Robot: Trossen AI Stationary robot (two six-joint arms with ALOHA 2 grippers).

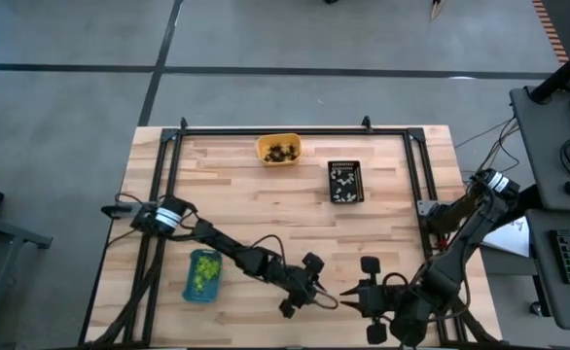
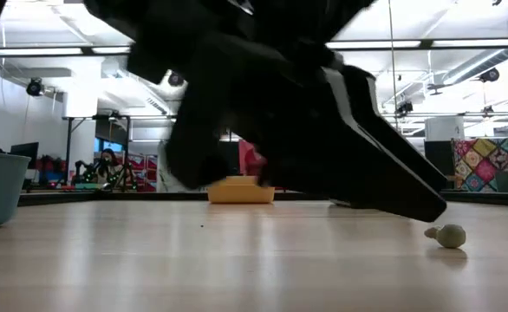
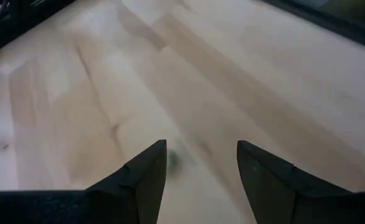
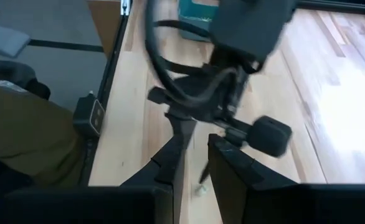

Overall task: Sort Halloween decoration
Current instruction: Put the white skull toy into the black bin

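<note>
Halloween decoration pieces mostly lie sorted by kind in three trays on the wooden table (image 1: 266,204), which suggests the task is well along. Going from largest to smallest: the left arm reaches from the table's 9 o'clock edge toward 6 o'clock, and the right arm folds in from the 3 o'clock side to meet it there. The blue tray (image 1: 203,275), at about 7 o'clock, holds the lime-green pieces (image 1: 205,270). The black tray (image 1: 345,182) toward 1 o'clock holds whitish ones (image 1: 343,181), and the orange tray (image 1: 279,149) at 12 o'clock holds dark, spider-like ones (image 1: 283,152) — one kind to each tray.

The left gripper (image 1: 316,297) hangs low over the boards near 6 o'clock. Its wrist view shows the fingers (image 3: 142,180) spread apart with only a small, blurred greyish piece on the wood between them, so it holds nothing. The right gripper (image 1: 355,299) sits just beside it, pointing toward it; its fingers (image 4: 232,165) stand a narrow gap apart, and nothing is visibly pinched there.

A single small whitish trinket (image 2: 450,235) lies loose on the table near the grippers, by the low view. My guess is that both grippers are gathered here because of this stray piece, which by colour would belong in the black tray.
</note>
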